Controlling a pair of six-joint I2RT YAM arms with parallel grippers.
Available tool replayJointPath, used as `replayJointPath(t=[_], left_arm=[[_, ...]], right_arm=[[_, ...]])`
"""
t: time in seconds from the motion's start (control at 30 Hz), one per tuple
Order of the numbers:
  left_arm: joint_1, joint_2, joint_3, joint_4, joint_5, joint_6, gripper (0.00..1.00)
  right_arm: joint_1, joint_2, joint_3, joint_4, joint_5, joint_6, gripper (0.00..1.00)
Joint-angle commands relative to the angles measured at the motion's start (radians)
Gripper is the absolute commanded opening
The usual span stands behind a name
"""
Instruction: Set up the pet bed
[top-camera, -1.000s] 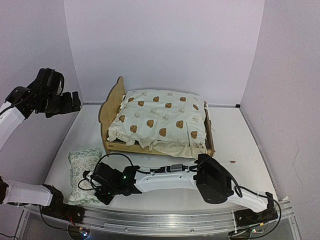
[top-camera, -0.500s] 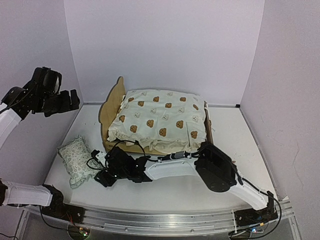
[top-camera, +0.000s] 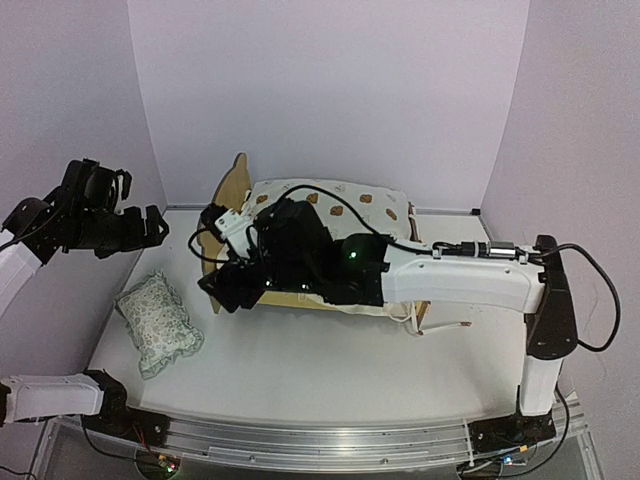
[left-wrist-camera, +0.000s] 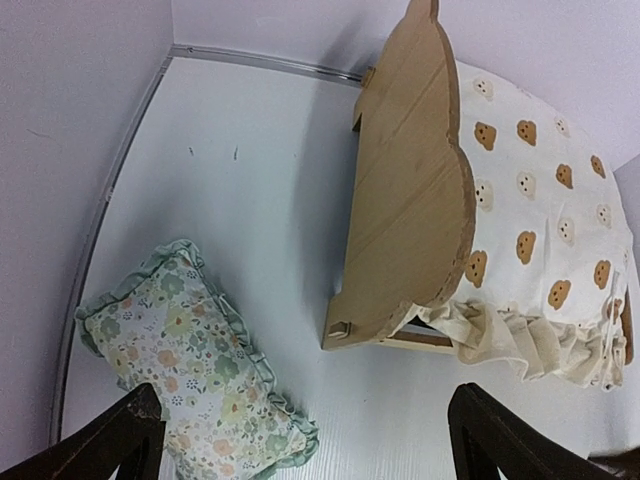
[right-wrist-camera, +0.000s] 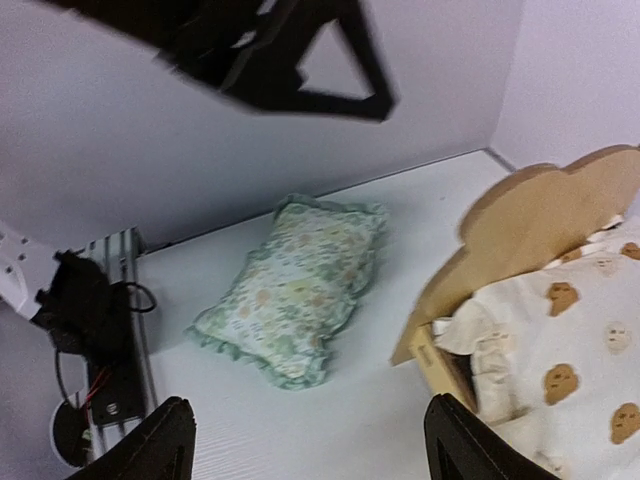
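Note:
The pet bed (top-camera: 232, 186) stands at the back of the table, its bear-ear headboard (left-wrist-camera: 410, 190) to the left. A cream bear-print cover (top-camera: 375, 205) lies over it, ruffles hanging at the near side (left-wrist-camera: 520, 335). The floral pillow (top-camera: 158, 322) lies flat on the table left of the bed, one corner touching the left wall. My right gripper (top-camera: 228, 290) hovers open and empty by the headboard's near corner, facing the pillow (right-wrist-camera: 295, 285). My left gripper (top-camera: 140, 228) hangs open and empty high at the left, above the pillow (left-wrist-camera: 190, 375).
White walls close the table at the back and both sides. A metal rail (top-camera: 320, 435) runs along the near edge. The left arm's base and cables (right-wrist-camera: 90, 320) sit at the near left corner. A loose tie string (top-camera: 445, 327) lies near the bed's footboard corner.
My right gripper has let go of the pillow, opened and risen toward the headboard. The pillow has shifted left and turned diagonal. My left gripper has sunk slightly.

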Motion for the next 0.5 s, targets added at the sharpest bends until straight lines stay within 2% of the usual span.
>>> replayJointPath(t=[0.0,0.23,0.47], left_arm=[[-0.004,-0.056,-0.059,0.038,0.097,0.008,1.0],[-0.003,-0.146,-0.182,0.091,0.172,0.02,1.0],[-0.002,-0.187,-0.197,0.115,0.263,0.042,1.0]], right_arm=[[-0.1,0.084,0.079,-0.15,0.049,-0.021,0.81],[-0.167,0.292,0.354,-0.231,0.033,-0.037,0.86],[-0.225,0.467,0.536,-0.244,0.059,-0.046,0.87]])
